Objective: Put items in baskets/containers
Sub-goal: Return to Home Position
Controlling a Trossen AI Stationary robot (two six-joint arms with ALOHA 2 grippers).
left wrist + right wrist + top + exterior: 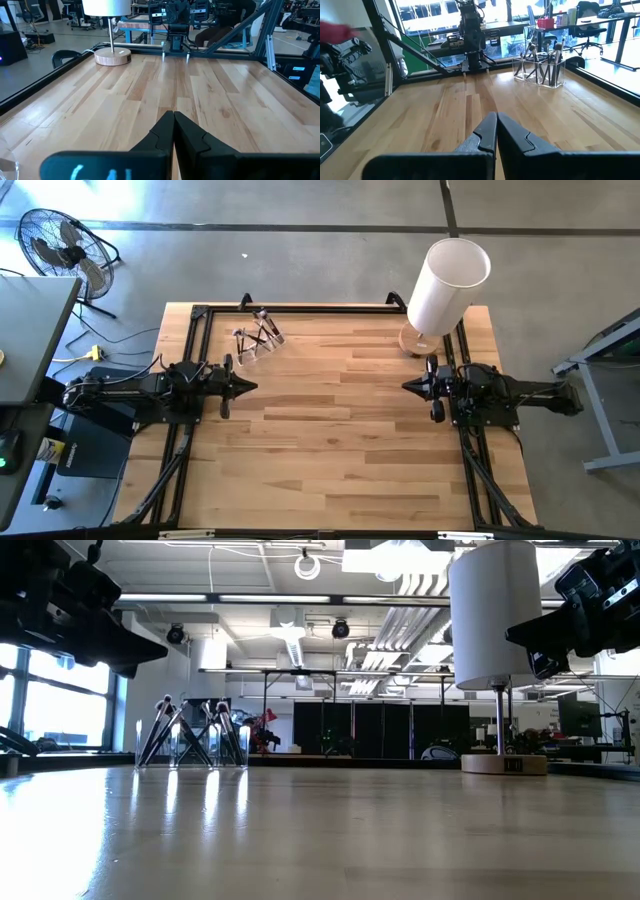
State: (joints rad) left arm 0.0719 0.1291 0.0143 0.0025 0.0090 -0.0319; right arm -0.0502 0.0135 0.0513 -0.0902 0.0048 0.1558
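I see the table point(340, 430) evenly bright from overhead, daylight pouring through windows point(70, 705) at nine o'clock in my low view, pale glare streaks on the wood in front of the clear holder point(190, 745), left arm point(70, 610) and right arm point(590, 600) dark silhouettes against ceiling lamps point(400, 555) at twelve o'clock

Overhead downward; low level; wrists face across table point(340, 450).

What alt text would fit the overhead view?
Two robot arms face each other across a wooden table, left gripper and right gripper shut, holding nothing. Brushes stand in a clear holder at top left; a white cylinder at top right.
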